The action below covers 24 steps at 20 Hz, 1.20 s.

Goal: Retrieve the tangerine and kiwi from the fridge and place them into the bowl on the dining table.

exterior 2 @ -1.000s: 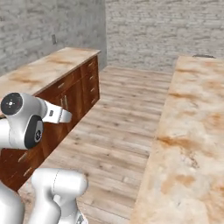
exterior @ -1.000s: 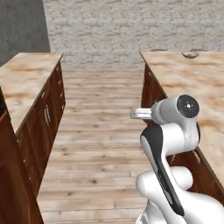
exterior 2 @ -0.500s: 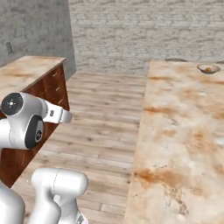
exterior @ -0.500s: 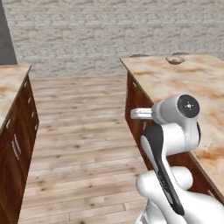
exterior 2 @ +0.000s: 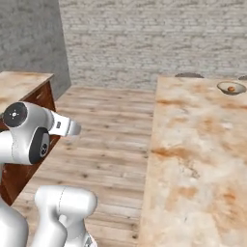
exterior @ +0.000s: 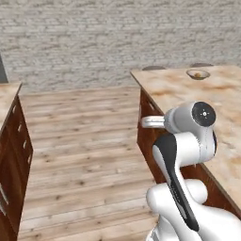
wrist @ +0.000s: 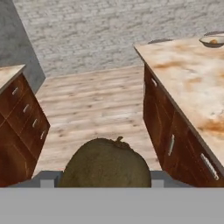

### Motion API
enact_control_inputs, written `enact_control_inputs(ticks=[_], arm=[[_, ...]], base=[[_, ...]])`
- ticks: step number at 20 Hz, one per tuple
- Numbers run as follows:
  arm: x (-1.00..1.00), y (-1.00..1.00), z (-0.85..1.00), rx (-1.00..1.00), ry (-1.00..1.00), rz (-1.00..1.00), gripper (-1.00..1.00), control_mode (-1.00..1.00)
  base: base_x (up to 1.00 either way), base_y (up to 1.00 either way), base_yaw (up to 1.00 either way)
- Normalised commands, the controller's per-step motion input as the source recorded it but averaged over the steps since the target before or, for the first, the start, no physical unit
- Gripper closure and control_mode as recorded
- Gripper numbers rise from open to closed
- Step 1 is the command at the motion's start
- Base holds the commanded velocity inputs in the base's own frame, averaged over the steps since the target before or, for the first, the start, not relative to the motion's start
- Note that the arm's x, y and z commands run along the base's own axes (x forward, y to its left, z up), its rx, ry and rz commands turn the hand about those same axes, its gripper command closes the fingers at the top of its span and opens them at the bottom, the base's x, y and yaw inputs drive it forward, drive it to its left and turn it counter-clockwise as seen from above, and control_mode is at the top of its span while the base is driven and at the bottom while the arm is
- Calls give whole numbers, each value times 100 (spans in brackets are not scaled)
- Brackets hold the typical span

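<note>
The base has swung toward the dining table and bowl; pincer clamped on kiwi.

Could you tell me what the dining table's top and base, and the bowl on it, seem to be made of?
Dining table: top looks like polished stone, marbled beige and orange; base looks like reddish-brown wood with drawer fronts. Bowl: plain beige, possibly ceramic; too small to tell.
</note>
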Motion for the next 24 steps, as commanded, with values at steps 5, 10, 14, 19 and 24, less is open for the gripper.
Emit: enact_control_inputs(ticks=[5,10,14,19,24], arm=[[0,0,0,0,0,0,100,100],[0,0,0,0,0,0,100,100],[0,0,0,0,0,0,100,100],[0,0,0,0,0,0,100,100],[0,0,0,0,0,0,100,100]], base=[[100,23,0],[100,9,-7],[100,0,-16],[100,0,-22],[100,0,-24]])
